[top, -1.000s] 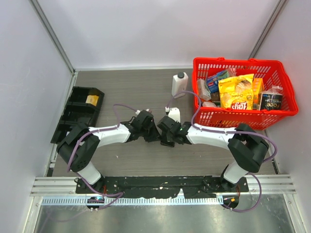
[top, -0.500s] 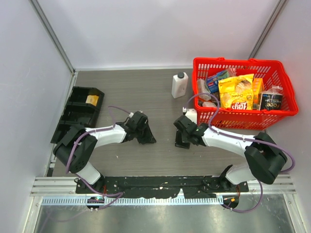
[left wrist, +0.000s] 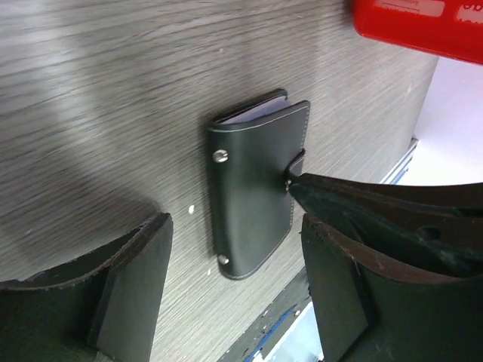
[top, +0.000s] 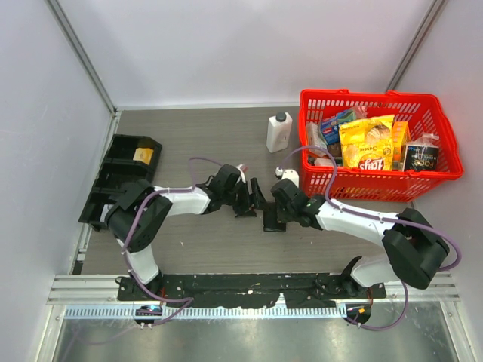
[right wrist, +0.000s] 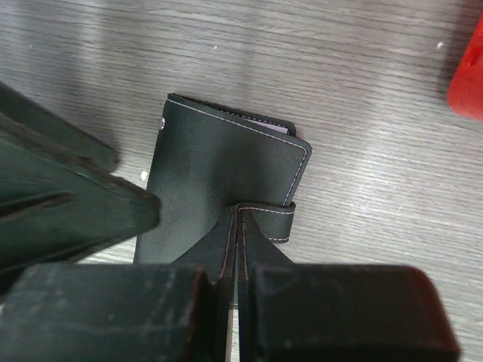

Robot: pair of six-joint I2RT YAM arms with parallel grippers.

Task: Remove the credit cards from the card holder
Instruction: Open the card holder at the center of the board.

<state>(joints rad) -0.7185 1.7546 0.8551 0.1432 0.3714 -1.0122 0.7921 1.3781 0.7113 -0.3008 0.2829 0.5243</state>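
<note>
Pinching card holder (right wrist: 219, 166), apparently: right gripper (right wrist: 235, 230)

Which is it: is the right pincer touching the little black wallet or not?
Touching. The right wrist view shows the right pincer shut on the snap tab of the black wallet, with the strap squeezed between its fingertips.

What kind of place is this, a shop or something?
Probably a robot test booth, not a shop: plain white walls box in a table, the left arm and right arm are bolted to a metal rail at its edge, and the red basket of groceries looks like a prop.
</note>
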